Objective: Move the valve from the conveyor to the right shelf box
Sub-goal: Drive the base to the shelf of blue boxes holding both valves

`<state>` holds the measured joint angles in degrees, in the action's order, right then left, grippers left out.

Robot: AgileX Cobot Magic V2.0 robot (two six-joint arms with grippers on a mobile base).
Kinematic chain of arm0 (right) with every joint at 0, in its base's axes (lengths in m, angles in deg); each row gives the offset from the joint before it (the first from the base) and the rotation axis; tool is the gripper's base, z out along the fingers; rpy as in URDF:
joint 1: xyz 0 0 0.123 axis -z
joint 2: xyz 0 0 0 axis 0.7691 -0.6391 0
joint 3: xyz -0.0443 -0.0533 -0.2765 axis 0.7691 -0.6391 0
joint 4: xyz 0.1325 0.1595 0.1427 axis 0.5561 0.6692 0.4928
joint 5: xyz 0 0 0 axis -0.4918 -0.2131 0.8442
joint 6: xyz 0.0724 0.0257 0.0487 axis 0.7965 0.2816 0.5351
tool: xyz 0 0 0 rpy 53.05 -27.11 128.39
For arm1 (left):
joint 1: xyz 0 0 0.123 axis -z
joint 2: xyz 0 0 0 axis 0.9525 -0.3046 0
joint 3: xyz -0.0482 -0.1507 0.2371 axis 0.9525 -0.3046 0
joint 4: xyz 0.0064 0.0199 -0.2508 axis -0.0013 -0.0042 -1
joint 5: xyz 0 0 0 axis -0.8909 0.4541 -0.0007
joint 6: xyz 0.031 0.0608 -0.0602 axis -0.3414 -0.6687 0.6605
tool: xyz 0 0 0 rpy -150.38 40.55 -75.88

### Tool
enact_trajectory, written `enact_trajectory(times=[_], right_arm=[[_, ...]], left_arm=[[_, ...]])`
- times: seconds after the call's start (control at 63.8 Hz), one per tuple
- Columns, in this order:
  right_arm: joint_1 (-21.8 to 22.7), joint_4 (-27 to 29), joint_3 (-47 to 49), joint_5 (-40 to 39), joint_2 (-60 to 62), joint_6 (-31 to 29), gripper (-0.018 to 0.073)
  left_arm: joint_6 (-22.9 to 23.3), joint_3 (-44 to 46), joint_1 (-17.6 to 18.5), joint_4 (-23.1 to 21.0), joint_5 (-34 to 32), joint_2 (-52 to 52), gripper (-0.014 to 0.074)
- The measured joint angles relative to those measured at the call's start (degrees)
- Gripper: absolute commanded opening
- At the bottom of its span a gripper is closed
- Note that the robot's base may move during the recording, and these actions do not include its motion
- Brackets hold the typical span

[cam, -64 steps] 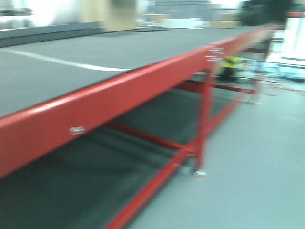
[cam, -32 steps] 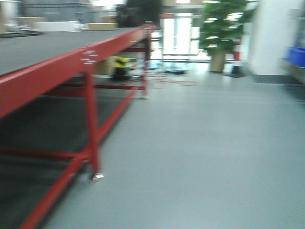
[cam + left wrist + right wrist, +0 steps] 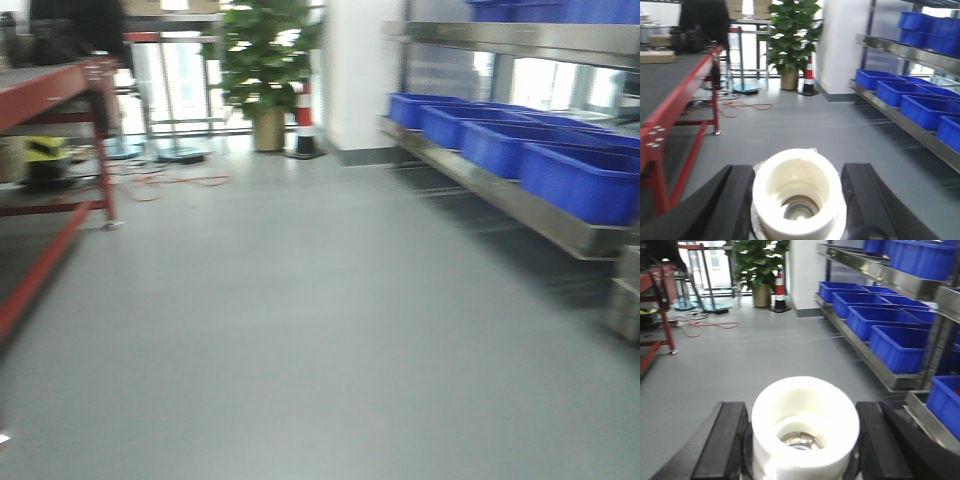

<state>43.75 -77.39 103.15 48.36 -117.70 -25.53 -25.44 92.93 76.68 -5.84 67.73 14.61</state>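
Both grippers are clenched on a load. The left gripper (image 3: 797, 167) has its black fingers (image 3: 735, 200) pressed against either flank of a valve (image 3: 799, 192). It is a white, cup-shaped piece with a silvery ring down in its bore (mouth turned towards the camera). The right gripper (image 3: 802, 405) clamps a second valve (image 3: 805, 420) of the same look, with a finger snug on each side.

The shelf (image 3: 590, 242) is a steel rack running along the right of every view. Blue bins (image 3: 580, 180) sit in a row on its lower ledge, and more stand on the ledge above. Both valves are left of the shelf and apart from it, held over the grey floor (image 3: 300, 320). The second valve looks the nearer of the two to the shelf.

The conveyor (image 3: 665, 80) lies well left of the shelf, across the open floor, with a dark belt on a red frame. Neither valve touches it.

Past the shelf's far end and a white wall, a potted plant (image 3: 262, 50) and a striped cone (image 3: 305, 120) stand just beside each other. An orange cable (image 3: 170, 182) trails on the floor left of the shelf, close to the conveyor's legs. The front view is blurred, so the contents of the bins cannot be made out.
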Motion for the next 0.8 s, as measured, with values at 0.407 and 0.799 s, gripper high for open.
enact_trajectory(times=[0.407, 0.799], right_arm=[[0.0, 0.0, 0.0, 0.0, 0.0, 0.0, -0.0167], [0.0, 0.0, 0.0, 0.0, 0.0, 0.1, -0.0167]], left_arm=[[0.0, 0.0, 0.0, 0.0, 0.0, 0.0, -0.0111], [0.0, 0.0, 0.0, 0.0, 0.0, 0.0, -0.0111]])
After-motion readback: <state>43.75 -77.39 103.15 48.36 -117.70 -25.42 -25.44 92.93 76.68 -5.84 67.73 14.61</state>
